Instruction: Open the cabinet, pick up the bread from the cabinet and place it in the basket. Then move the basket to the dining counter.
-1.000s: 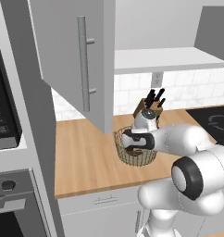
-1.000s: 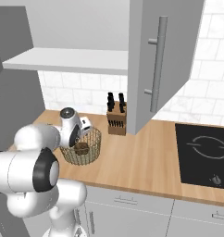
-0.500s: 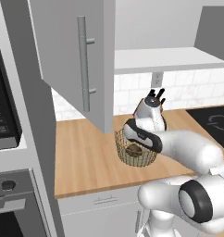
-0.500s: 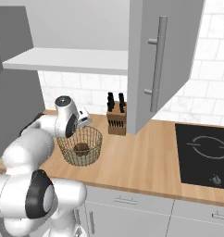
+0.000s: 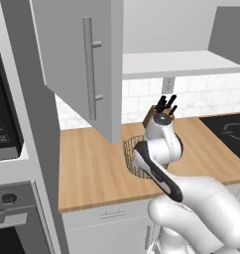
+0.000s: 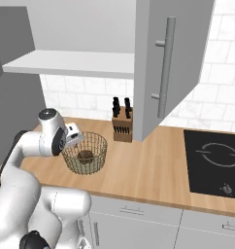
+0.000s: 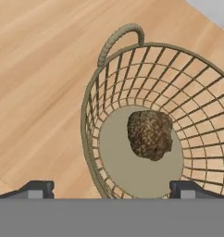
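Observation:
The tan wire basket stands on the wood worktop, and the dark brown bread lies loose on its pale bottom. My gripper hovers open above the basket's left rim. In the hand view the two fingertips stand wide apart with nothing between them, and below them are the basket's rim and the bread. The cabinet's grey door hangs open, with the pale shelf bare. In the left base view my arm covers most of the basket. The dining counter is out of view.
A wooden knife block stands just behind the basket against the tiled wall. A black cooktop lies to the right. The other open door juts out over the worktop. An oven stack stands at far left.
My hand has risen out of the basket and drawn back over its left rim. The bread stays in the basket, which has not moved.

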Tool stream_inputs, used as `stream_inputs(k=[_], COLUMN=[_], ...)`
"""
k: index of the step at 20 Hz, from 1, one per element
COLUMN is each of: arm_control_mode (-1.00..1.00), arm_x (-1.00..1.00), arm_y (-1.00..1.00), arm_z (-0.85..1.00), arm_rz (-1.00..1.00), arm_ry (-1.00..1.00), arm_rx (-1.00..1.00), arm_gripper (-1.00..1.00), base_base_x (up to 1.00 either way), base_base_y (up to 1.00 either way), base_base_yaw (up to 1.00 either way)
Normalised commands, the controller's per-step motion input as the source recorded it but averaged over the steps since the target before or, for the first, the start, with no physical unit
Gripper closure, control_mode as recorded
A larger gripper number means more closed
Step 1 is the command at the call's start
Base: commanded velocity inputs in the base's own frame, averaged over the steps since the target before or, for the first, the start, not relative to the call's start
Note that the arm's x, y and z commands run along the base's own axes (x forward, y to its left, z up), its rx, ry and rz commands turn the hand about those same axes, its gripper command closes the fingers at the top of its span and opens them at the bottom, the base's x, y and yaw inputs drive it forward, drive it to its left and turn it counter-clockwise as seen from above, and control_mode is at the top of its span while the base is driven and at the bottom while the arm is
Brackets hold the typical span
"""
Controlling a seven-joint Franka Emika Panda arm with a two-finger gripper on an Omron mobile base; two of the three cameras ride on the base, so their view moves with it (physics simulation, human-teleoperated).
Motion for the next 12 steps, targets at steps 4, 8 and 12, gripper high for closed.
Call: stream_inputs(k=[4, 8, 12], arm_control_mode=[-1.00, -1.00, -1.00], arm_x=[0.39, 0.47, 0.33], arm_y=[0.00, 0.00, -0.03], arm_z=[-0.46, -0.30, -0.13], arm_rz=[0.09, 0.11, 0.11], arm_ry=[0.08, 0.06, 0.01], arm_rx=[-0.10, -0.08, -0.06], arm_gripper=[-1.00, -1.00, -1.00], base_base_x=[0.00, 0.00, 0.00], base_base_y=[0.00, 0.00, 0.00], base_base_yaw=[0.00, 0.00, 0.00])
